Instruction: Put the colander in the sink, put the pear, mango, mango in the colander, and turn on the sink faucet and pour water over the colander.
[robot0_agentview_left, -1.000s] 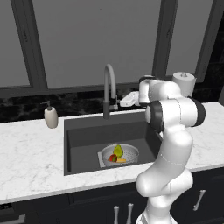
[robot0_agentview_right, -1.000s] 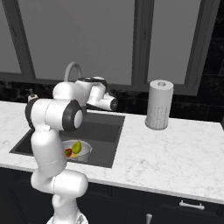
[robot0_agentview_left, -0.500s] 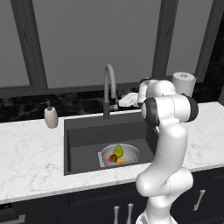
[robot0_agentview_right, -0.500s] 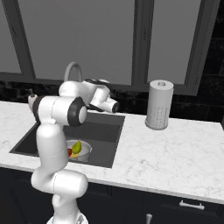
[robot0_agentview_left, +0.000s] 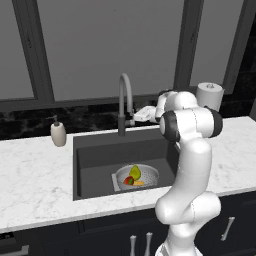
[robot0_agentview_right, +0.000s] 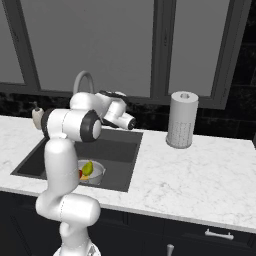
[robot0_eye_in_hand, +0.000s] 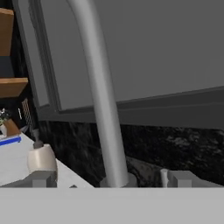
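Note:
The colander (robot0_agentview_left: 148, 175) sits in the dark sink (robot0_agentview_left: 95, 155), also seen as the colander (robot0_agentview_right: 96, 171) in the sink (robot0_agentview_right: 122, 150). In it lie the yellow-green pear (robot0_agentview_left: 135, 171), a red mango (robot0_agentview_left: 128, 180) and an orange mango (robot0_agentview_left: 139, 183). The grey gooseneck sink faucet (robot0_agentview_left: 122, 102) stands behind the basin. My gripper (robot0_agentview_left: 138, 116) is open, level with the faucet's lower column and just right of it. In the hand view the faucet (robot0_eye_in_hand: 103, 100) rises between the spread fingertips (robot0_eye_in_hand: 43, 178), close in front of my gripper (robot0_eye_in_hand: 113, 181). No water runs.
A white soap pump bottle (robot0_agentview_left: 58, 134) stands on the marble counter left of the sink, also seen as the soap pump bottle (robot0_eye_in_hand: 41, 159). A paper towel roll (robot0_agentview_right: 181, 119) stands at the back right. Dark window frames and a black backsplash run behind the faucet.
The hand has edged a little closer to the faucet's column while the arm's upper joints turned. Colander and fruit have not moved.

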